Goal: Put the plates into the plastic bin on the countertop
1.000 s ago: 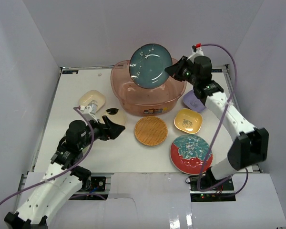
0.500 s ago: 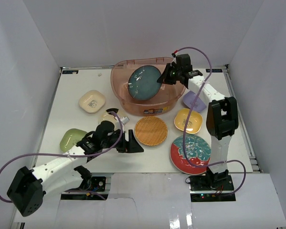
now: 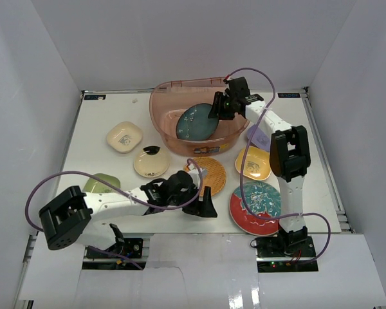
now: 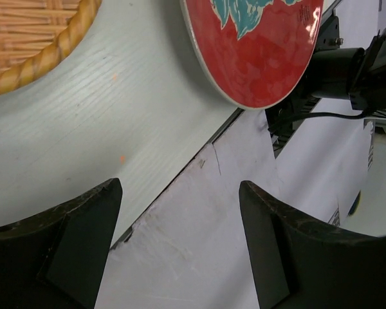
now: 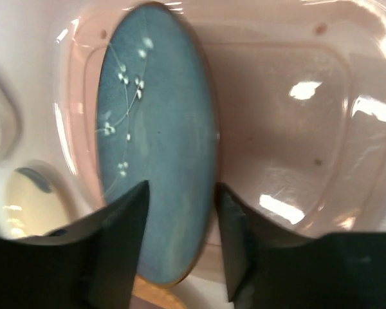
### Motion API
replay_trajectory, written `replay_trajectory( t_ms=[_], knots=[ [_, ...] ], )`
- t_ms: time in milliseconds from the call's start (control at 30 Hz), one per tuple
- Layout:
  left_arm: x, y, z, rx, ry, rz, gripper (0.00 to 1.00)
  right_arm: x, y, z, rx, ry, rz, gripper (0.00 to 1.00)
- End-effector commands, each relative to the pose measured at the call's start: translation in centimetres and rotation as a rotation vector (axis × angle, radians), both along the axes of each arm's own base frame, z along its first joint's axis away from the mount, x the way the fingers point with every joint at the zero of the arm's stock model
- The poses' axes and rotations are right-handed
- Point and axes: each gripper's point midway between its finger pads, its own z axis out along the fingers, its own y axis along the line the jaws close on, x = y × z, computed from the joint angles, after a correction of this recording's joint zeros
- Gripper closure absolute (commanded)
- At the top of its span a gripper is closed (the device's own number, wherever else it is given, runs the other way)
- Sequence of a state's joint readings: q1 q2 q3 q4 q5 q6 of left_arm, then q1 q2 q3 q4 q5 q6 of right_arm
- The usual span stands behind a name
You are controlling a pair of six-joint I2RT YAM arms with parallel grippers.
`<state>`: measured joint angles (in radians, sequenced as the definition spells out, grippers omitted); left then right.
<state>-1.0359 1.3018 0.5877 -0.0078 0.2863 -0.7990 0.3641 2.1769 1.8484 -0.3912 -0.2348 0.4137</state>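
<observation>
The teal plate [image 3: 195, 122] leans tilted inside the pinkish plastic bin [image 3: 164, 96], on the white countertop [image 3: 96, 116]. My right gripper [image 3: 217, 108] reaches into the bin. In the right wrist view its jaws [image 5: 182, 193] are parted around the teal plate's [image 5: 157, 148] near rim, so it is open. My left gripper [image 3: 204, 205] is low over the countertop's front edge, between the orange woven plate [image 3: 206, 175] and the red plate [image 3: 257, 206]. It is open [image 4: 180, 212] with nothing between its fingers; the red plate [image 4: 254, 45] lies just beyond.
A yellow plate [image 3: 253, 163] and a purple one [image 3: 256, 135], partly behind the right arm, lie right of the bin. Cream squarish [image 3: 123, 136], cream round [image 3: 151, 162] and green [image 3: 98, 183] plates lie at the left. White walls enclose the table.
The right arm lowered the teal plate from above the bin down into it, and its jaws have parted. The left arm swung right, from the cream plates to the front edge by the red plate.
</observation>
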Motion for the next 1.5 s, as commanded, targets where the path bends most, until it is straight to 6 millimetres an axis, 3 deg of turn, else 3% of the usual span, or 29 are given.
replay_trajectory(
  t_ms=[0,200,267,400,433,500,600,667,800,867,900,933,967,1000,1067,1100,1133,1200,1267,1300,1400,1467],
  knots=[
    [1.2,-3.0,1.4,-0.038,-0.066,0.023,0.16,1.9,0.5,3.6,-0.033,-0.149,0.004,0.44],
    [1.0,-5.5,-0.8,0.008,-0.066,0.032,0.17,2.3,0.1,4.0,-0.115,-0.196,-0.009,0.18],
    [1.1,-6.1,-1.6,0.014,-0.055,0.045,0.18,2.3,0.1,4.1,-0.124,-0.206,0.000,0.15],
    [1.3,-7.1,-2.2,0.007,-0.043,0.064,0.20,2.0,1.0,6.7,-0.074,-0.248,0.032,0.02],
    [1.5,-7.6,-2.8,0.006,-0.034,0.082,0.23,1.6,1.5,8.4,-0.029,-0.275,0.042,0.03],
    [1.7,-8.0,-2.8,-0.011,-0.038,0.086,0.23,1.4,1.7,8.7,-0.012,-0.284,0.047,0.04],
    [2.3,-8.8,-2.7,-0.039,-0.040,0.111,0.25,-0.3,2.6,12.0,0.085,-0.330,0.092,0.04],
    [2.8,-9.3,-2.9,-0.035,-0.040,0.133,0.27,-1.2,2.9,13.1,0.125,-0.341,0.106,0.04],
    [3.4,-10.2,-3.9,-0.028,-0.026,0.160,0.31,-3.9,2.8,16.5,0.200,-0.398,0.137,0.04],
    [3.7,-10.3,-4.6,-0.014,-0.012,0.190,0.33,-5.2,2.6,17.0,0.232,-0.401,0.123,0.04],
    [3.8,-10.4,-4.7,-0.018,-0.008,0.199,0.33,-6.5,2.5,18.8,0.262,-0.434,0.129,0.04],
    [3.8,-10.4,-4.9,-0.016,-0.006,0.203,0.35,-7.3,2.5,17.4,0.275,-0.429,0.130,0.03],
    [3.8,-10.4,-5.3,-0.008,-0.004,0.208,0.35,-8.0,2.4,17.7,0.296,-0.442,0.130,0.02],
    [3.9,-10.5,-5.3,-0.012,-0.001,0.213,0.41,-9.2,2.4,18.9,0.331,-0.458,0.134,0.01],
    [4.4,-10.3,-5.9,-0.001,-0.012,0.240,0.46,-10.7,2.2,17.9,0.361,-0.448,0.138,0.03],
    [4.4,-10.4,-5.9,-0.009,-0.011,0.243,0.52,-11.9,2.0,19.0,0.390,-0.466,0.150,0.05],
    [4.4,-10.2,-6.2,-0.006,-0.009,0.246,0.57,-12.7,1.9,18.0,0.408,-0.448,0.147,0.06],
    [4.3,-10.0,-6.4,-0.006,-0.001,0.254,0.71,-14.1,1.3,19.1,0.430,-0.475,0.145,0.07],
    [4.3,-9.9,-6.3,-0.005,-0.002,0.258,0.77,-15.2,0.9,18.2,0.437,-0.459,0.138,0.08],
    [4.3,-9.8,-6.2,-0.005,-0.004,0.259,0.81,-15.9,0.5,18.9,0.449,-0.480,0.139,0.08],
    [4.2,-9.5,-5.7,-0.013,-0.007,0.260,1.00,-17.5,0.0,18.4,0.476,-0.472,0.136,0.09],
    [4.1,-9.3,-5.2,-0.024,-0.010,0.257,1.00,-18.3,-0.3,18.2,0.477,-0.474,0.133,0.09]
  ],
)
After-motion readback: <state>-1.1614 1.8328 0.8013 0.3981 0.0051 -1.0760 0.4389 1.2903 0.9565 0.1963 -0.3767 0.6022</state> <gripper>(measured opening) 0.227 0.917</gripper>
